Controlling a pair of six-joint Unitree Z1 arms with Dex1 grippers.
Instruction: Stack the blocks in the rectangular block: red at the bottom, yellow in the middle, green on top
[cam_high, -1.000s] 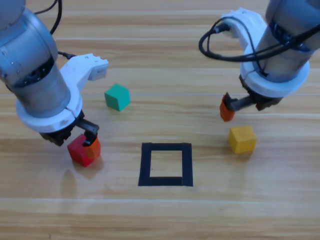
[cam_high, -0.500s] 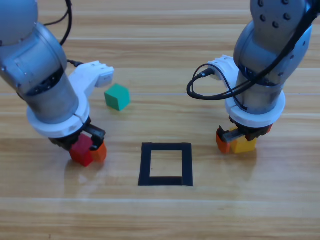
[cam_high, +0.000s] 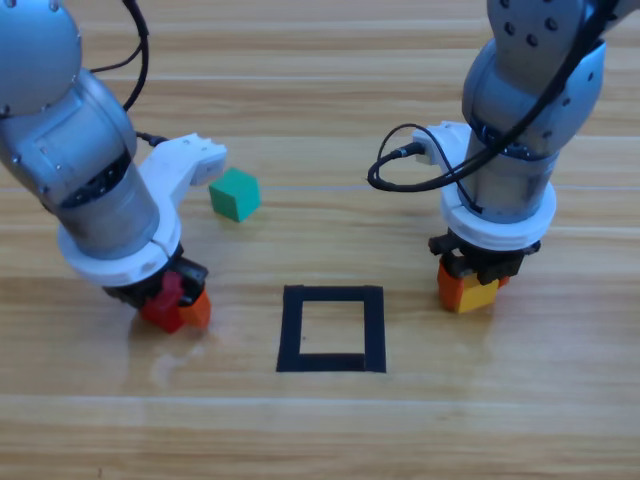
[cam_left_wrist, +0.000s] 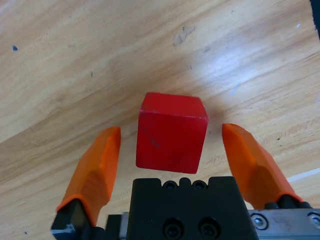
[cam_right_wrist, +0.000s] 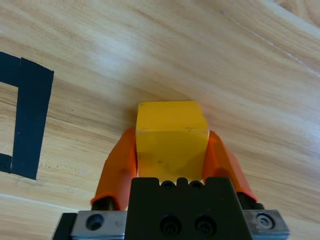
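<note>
The left gripper (cam_left_wrist: 170, 150) has its jaws spread wide on either side of the red cube (cam_left_wrist: 171, 132), with a clear gap on both sides, so nothing is gripped yet. The right gripper (cam_right_wrist: 171, 150) has its jaws pinching the yellow cube (cam_right_wrist: 171, 137), both orange tips flat against its sides.

From above, the red cube (cam_high: 163, 300) sits on the counter (cam_high: 320, 430) well left of the black tape square (cam_high: 331, 329), and the yellow cube (cam_high: 472, 290) just right of it. The green cube (cam_high: 235, 193) lies apart, up and to the left of the square, untouched.

The risk is order: red must go down first, yet yellow is the one already held. If the right arm moves into the square too soon, the two arms could meet over it. The left jaws, closing off-centre, might also push the red cube askew.
</note>
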